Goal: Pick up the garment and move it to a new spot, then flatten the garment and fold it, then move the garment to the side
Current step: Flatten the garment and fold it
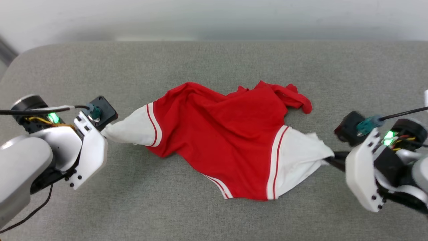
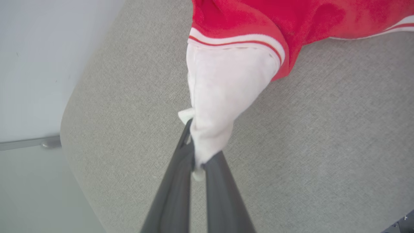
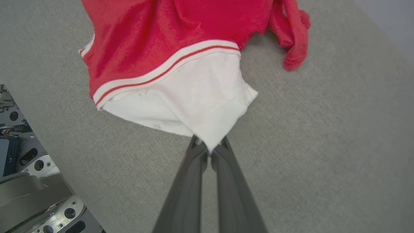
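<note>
Spanning the grey tabletop [image 1: 214,60] left to right, a red white-sleeved jersey T-shirt [image 1: 227,134] has its sleeves clamped by left fingers [image 2: 174,191] and right fingers [image 3: 189,187].

You have bright, even light from above; the garment [image 1: 230,134] casts only a faint, soft shadow along its lower edge. At the head view's right, the right gripper [image 1: 329,160] looks slightly smeared. Both wrist views bend at their edges.

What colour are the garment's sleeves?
White sleeves, red-and-white striped trim; clearest in the right wrist view.
</note>
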